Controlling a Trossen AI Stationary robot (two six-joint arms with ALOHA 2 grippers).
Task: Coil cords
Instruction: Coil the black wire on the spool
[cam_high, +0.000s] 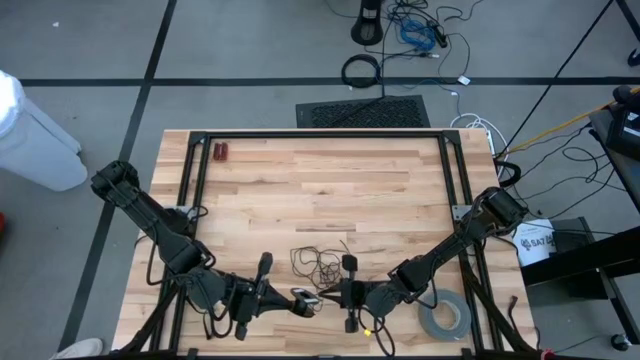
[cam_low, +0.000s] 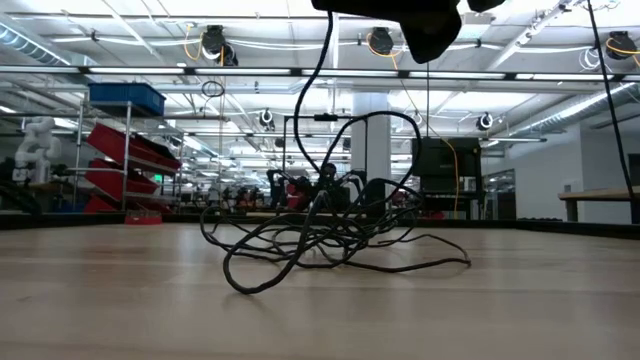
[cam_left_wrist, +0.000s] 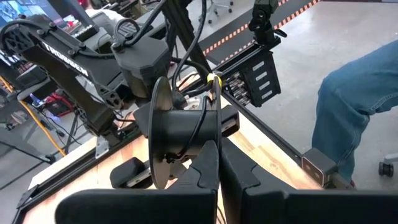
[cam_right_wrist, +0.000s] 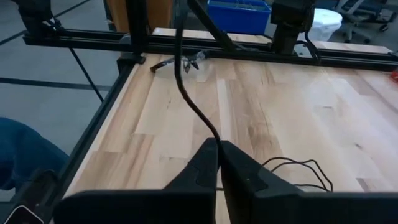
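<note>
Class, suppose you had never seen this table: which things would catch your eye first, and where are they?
The loose black cord sprawls near the table's front middle, one strand rising into the right claw, shut on it. The left claw meets it there, gripping a black spool. A grey tape roll lies at the front right corner.

I count one desk (cam_high: 300, 180) of pale wood under my two arms, so two pincers: the left pincer (cam_high: 300, 302) and the right pincer (cam_high: 340, 296), both near the front edge. One thin black cord (cam_high: 318, 262) lies on the boards as a loose tangle, with a strand rising from it in the low view. There is one grey tape roll (cam_high: 444, 318) by the right front corner and one small red object (cam_high: 221, 152) at the far left. One black spool (cam_left_wrist: 177, 134) shows in my left wrist view.
</note>
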